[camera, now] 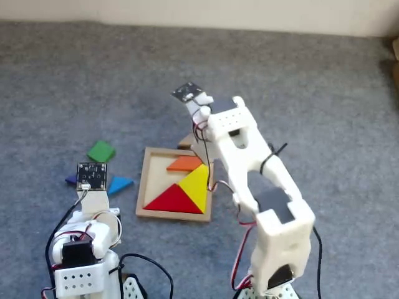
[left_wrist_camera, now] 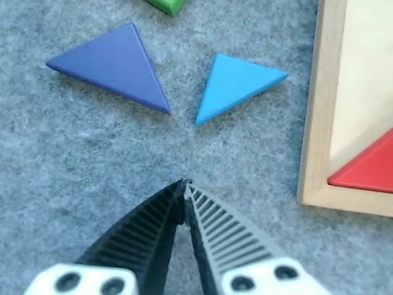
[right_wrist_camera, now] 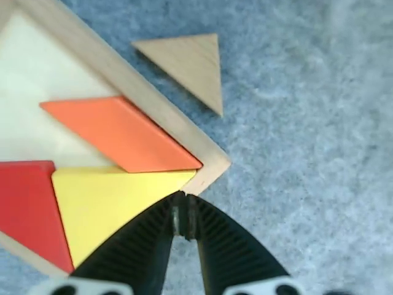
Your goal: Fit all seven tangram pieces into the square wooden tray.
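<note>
— Where is the tray?

— The square wooden tray [camera: 142, 184] lies flat on the grey table [camera: 299, 75], between the two arms. Three pieces are in it. A red triangle [camera: 174, 200] and a yellow triangle [camera: 196, 182] lie edge to edge, and an orange parallelogram [camera: 185, 163] lies against the yellow one and along the rim, in the corner.

— And the loose pieces?

— A green square [camera: 101, 151], a dark blue triangle [left_wrist_camera: 113, 64] and a light blue triangle [left_wrist_camera: 233, 86] lie on the table on the left arm's side of the tray, none touching another. A tan triangle [right_wrist_camera: 187, 64] lies just outside the rim, near the orange piece's corner and apart from the wood.

— What is the left tool doing?

— The left tool [left_wrist_camera: 185, 183] has its fingers pressed together with nothing between them. It is low over the bare table, its tips pointing at the gap between the two blue triangles, with the tray's rim to one side.

— And the right one?

— The right tool [right_wrist_camera: 183, 195] is closed too, tips meeting and holding nothing. It sits at the tray's corner, over the yellow triangle's tip.
</note>
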